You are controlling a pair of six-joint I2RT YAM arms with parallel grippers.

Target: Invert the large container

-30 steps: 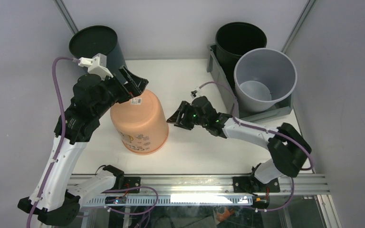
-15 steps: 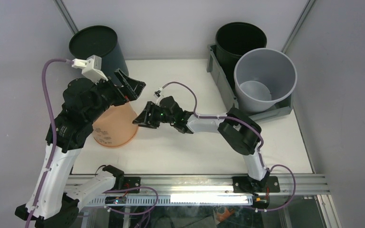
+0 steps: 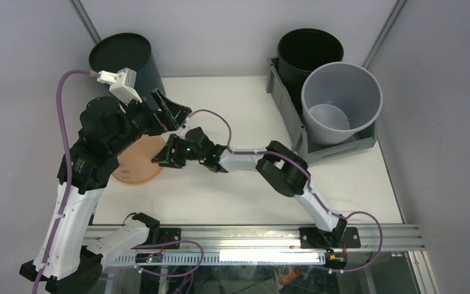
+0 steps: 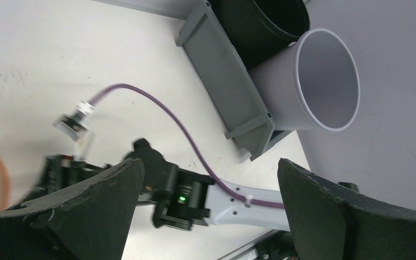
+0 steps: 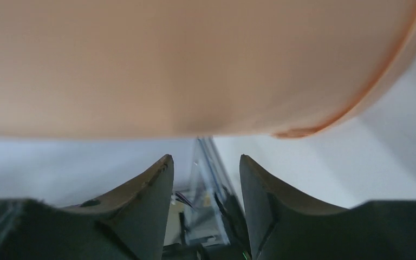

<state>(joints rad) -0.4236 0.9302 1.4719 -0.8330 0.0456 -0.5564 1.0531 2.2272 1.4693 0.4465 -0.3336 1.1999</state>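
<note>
The large container [image 3: 291, 117] is a grey rectangular bin at the back right, standing open side up. Its long wall also shows in the left wrist view [image 4: 223, 73]. Neither gripper is near it. My left gripper [image 3: 172, 111] hangs wide open above the table's left middle, and nothing sits between its jaws [image 4: 208, 162]. My right gripper [image 3: 163, 155] is stretched far to the left. It is open and empty [image 5: 206, 158], with its tips close against the side of the orange bucket [image 5: 195, 65].
A pale grey bucket [image 3: 341, 101] and a black bucket [image 3: 309, 52] stand inside the bin. The orange bucket [image 3: 136, 166] sits at the left, largely hidden under my left arm. A dark bucket [image 3: 122, 58] stands open side up at the back left corner.
The orange bucket has shifted left and now shows only as a disc under my left arm. My right arm has reached left after it. The left gripper has stayed wide open.
</note>
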